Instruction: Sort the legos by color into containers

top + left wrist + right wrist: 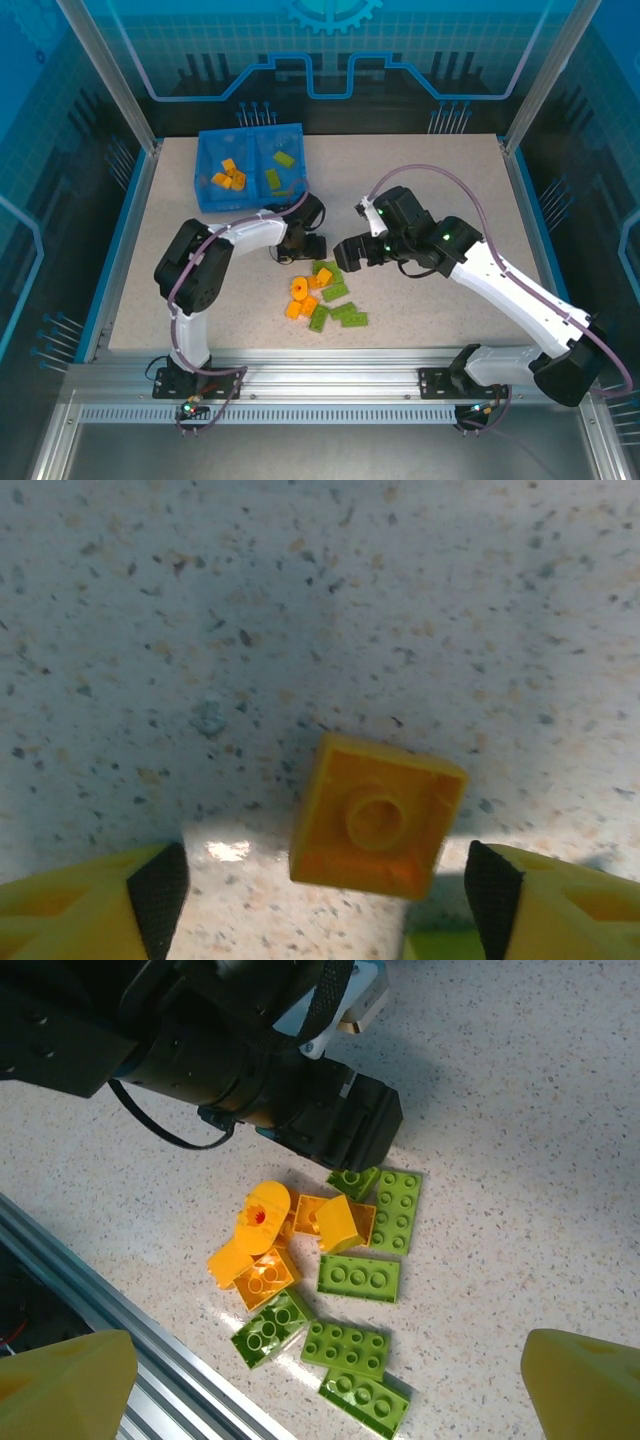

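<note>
Lining up the wide-open left gripper (325, 900) with the orange brick (378, 815) on the counter (300, 600), then squeezing gently, looks best, while the right gripper (325, 1385) hangs wide open too

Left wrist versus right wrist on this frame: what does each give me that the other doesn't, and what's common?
Left wrist: one orange brick, hollow underside up, lying between the open fingers of the left gripper, touching neither. Right wrist: the mixed pile of green bricks and orange bricks, the left arm's dark wrist over its far edge, the metal rail, the right gripper wide open. Shared: the speckled table.
</note>
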